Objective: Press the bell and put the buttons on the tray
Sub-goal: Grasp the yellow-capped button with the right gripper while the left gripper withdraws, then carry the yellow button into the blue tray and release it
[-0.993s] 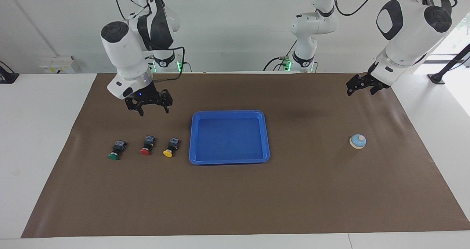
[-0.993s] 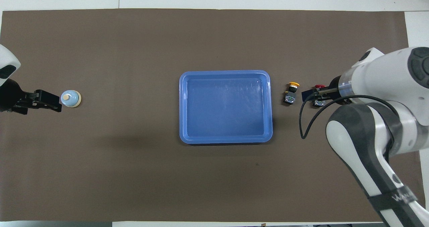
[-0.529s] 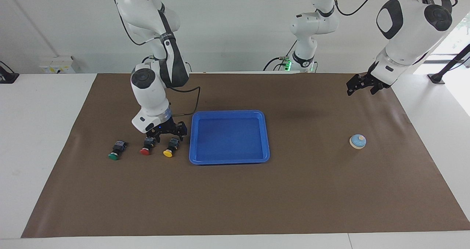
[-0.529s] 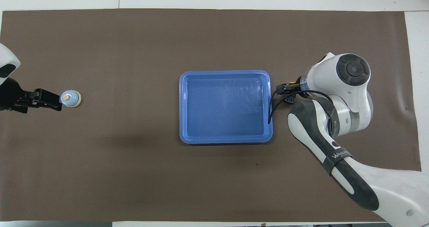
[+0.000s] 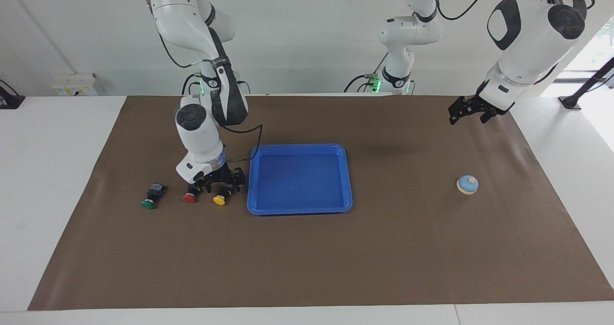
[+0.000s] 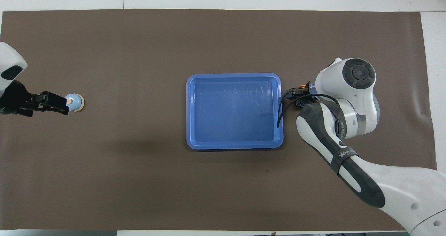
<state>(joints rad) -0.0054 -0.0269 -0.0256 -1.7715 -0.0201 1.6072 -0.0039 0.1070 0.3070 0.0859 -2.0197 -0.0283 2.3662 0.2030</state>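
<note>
Three buttons lie in a row beside the empty blue tray (image 5: pixel 300 179), toward the right arm's end: green (image 5: pixel 149 201), red (image 5: pixel 190 198) and yellow (image 5: pixel 219 200). My right gripper (image 5: pixel 223 186) is down at the mat, open, with its fingers on either side of the yellow button's black body. In the overhead view the right arm hides the green and red buttons, and only a sliver of the yellow cap (image 6: pixel 303 87) shows by the right gripper (image 6: pixel 296 92). The light-blue bell (image 5: pixel 467 184) stands toward the left arm's end. My left gripper (image 5: pixel 467 113) hangs high above the mat. In the overhead view the left gripper (image 6: pixel 52 103) overlaps the bell's (image 6: pixel 75 102) edge.
A brown mat (image 5: pixel 307 267) covers most of the white table. The tray (image 6: pixel 234 110) sits in the middle of it. A cable loops from the right wrist over the tray's rim (image 6: pixel 279 114).
My right gripper swung in from above the mat and came down around the yellow button. My left gripper has shifted slightly toward the bell, still raised.
</note>
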